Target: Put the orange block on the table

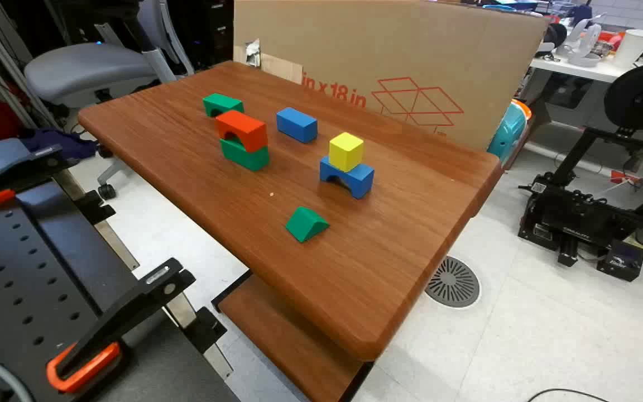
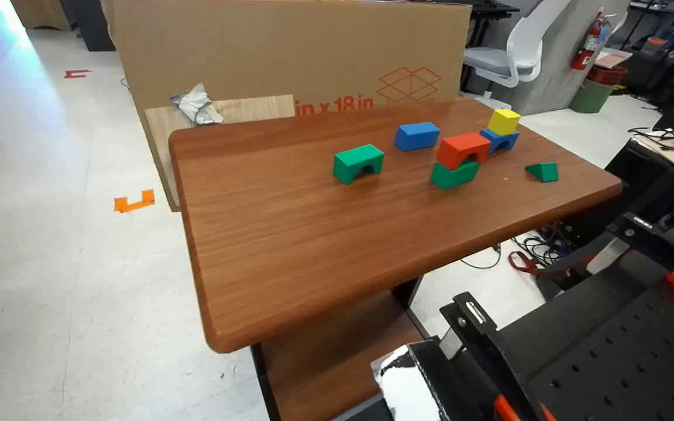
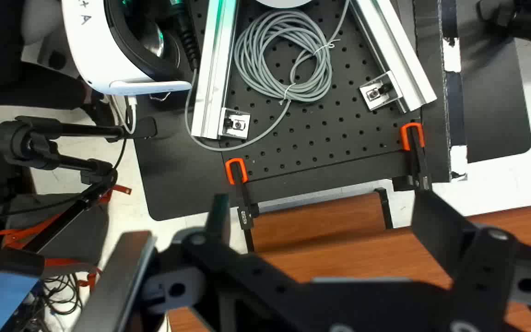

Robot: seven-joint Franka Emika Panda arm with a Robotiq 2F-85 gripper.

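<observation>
Chunky arched orange block (image 1: 246, 128)'s sitting on a green block (image 1: 245, 156), well in from the rounded corners of the wood-grain table (image 1: 344, 279). End effector (image 3: 323, 207) is spread wide btw.

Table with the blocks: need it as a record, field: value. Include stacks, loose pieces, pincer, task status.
surface: brown wooden table
target: orange block, arch-shaped, resting on a green block
second stack: yellow cube on a blue arch
loose pieces: blue block, green arch, green wedge
backdrop: printed cardboard, upright along one long side of the table
pincer: open, holding nothing in the wrist view; out of frame in both exterior views
task status: not done; orange block sits on the green block, not directly on the table
</observation>
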